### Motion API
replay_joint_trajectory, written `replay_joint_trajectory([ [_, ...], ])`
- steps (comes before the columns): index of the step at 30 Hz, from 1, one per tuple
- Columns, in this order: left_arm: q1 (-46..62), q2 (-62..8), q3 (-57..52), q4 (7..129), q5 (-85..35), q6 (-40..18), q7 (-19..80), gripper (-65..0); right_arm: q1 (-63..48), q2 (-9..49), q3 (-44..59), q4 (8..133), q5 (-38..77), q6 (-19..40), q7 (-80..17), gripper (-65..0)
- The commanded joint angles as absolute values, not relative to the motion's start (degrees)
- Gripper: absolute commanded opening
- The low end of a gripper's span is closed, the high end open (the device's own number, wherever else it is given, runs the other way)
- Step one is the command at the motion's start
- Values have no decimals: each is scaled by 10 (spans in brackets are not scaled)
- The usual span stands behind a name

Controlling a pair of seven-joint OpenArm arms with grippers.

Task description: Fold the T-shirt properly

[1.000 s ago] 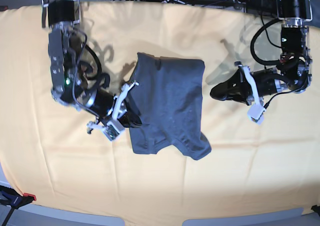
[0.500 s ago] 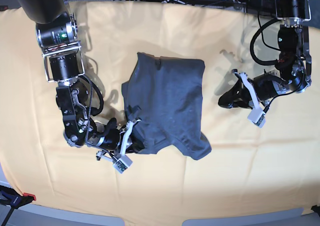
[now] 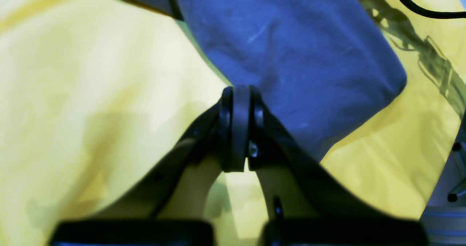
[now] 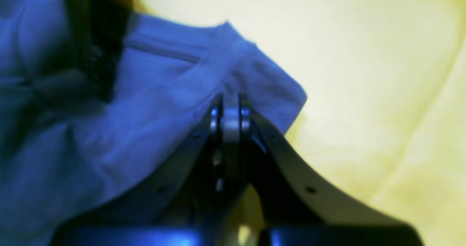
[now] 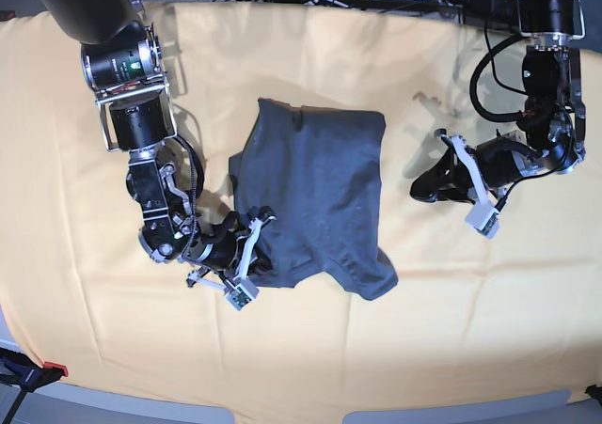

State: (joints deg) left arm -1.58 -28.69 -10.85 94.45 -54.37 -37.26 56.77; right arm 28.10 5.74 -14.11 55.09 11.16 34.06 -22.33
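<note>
The right hand [image 5: 252, 251], pinched shut on the T-shirt's [image 5: 320, 189] lower left edge, has slid down that side since a moment ago, likely readying another fold, while the left hand [image 5: 420, 191] waits closed and empty beside the half-folded shirt lying lengthwise mid-worktop [image 5: 489, 330], collar away.

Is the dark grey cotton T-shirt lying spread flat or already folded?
Partly folded. The dark grey cotton T-shirt forms a narrow bundle on the yellow tablecloth, with no sleeves spread out; its lower edge is uneven and bunched.
</note>
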Motion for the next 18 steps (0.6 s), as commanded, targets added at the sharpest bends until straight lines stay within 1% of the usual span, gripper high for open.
replay_joint_trajectory([
  [1,-25,-295,-114,953,-555,-372,555,-650,300,55,-139,549,109,331,-216,-650],
  [5,-25,-295,-114,953,-555,-372,555,-650,300,55,-139,519,66,280,-219,-650],
  [6,-25,-295,-114,953,-555,-372,555,-650,300,56,-139,519,52,251,-227,-650],
  [9,-25,-295,-114,953,-553,-372,555,-650,302,56,-139,519,-1,107,-267,-650],
  [10,-25,-295,-114,953,-550,-372,555,-650,302,56,-139,519,-14,68,-284,-650],
  [12,-25,-295,-114,953,-541,-372,555,-650,302,56,-139,521,-24,17,-318,-650],
  [16,-25,-295,-114,953,-540,-372,553,-650,300,56,-139,522,0,11,-343,-650],
  [18,-25,-295,-114,953,-540,-373,553,-650,300,56,-136,530,27,20,-345,-650],
])
